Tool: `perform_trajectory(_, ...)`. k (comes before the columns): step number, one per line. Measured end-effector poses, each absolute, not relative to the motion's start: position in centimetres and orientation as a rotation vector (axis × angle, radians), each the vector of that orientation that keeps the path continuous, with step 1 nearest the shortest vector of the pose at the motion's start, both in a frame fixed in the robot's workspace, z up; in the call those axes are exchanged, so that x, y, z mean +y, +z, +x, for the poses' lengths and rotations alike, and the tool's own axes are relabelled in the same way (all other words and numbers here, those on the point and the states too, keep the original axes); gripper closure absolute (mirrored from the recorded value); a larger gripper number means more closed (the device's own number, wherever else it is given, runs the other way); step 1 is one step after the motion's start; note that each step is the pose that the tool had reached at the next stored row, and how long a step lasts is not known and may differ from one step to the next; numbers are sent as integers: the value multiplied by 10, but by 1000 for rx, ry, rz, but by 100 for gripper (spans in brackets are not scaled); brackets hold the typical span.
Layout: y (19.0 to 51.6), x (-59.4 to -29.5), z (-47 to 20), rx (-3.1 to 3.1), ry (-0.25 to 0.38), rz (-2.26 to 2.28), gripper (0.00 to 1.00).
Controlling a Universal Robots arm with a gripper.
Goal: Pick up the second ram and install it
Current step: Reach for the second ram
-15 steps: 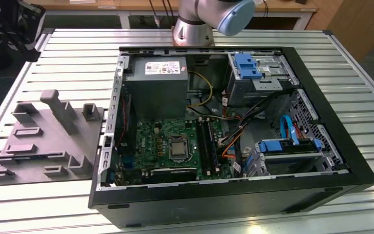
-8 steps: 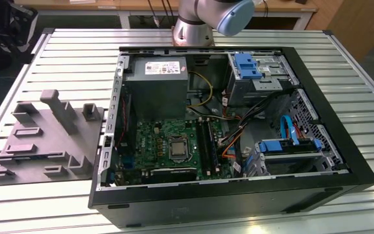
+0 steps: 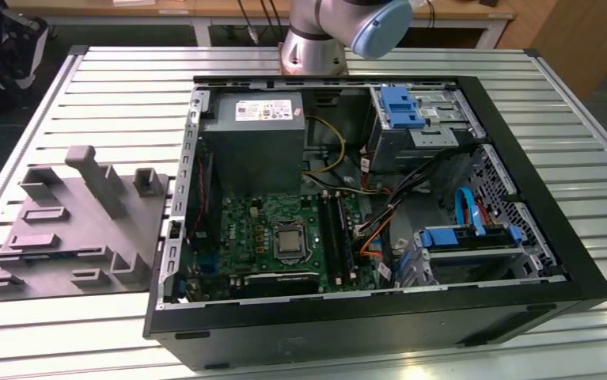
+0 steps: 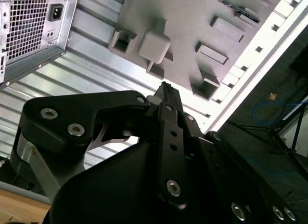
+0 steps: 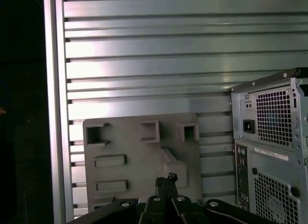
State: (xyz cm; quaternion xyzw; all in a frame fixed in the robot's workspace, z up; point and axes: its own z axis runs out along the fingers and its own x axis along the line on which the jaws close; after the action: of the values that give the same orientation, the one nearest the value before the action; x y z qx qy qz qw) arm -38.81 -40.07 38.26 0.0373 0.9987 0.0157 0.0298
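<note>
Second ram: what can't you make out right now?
Exterior view: silver robot arm cut off by the top edge.
First wrist view: one edge of the grey moulded fixture tray hidden behind the black gripper.
Exterior view: long black memory slots too small to tell whether a stick is seated.

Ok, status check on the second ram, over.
Copy: pincer shut, over the grey fixture tray beside the computer case. The second ram, likely that thin bluish strip on the tray, not gripped. Way down looks clear.
</note>
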Motion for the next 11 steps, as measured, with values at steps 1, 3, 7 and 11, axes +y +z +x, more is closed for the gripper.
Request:
perform_trajectory(1,382,-401,-389,3079,48,115,90)
perform_trajectory(3,381,-403,-391,3079,46,115,90)
perform_trajectory(7,380,-406,-394,3079,41,115,90)
perform_trajectory(11,378,-409,-397,3079,36,115,90)
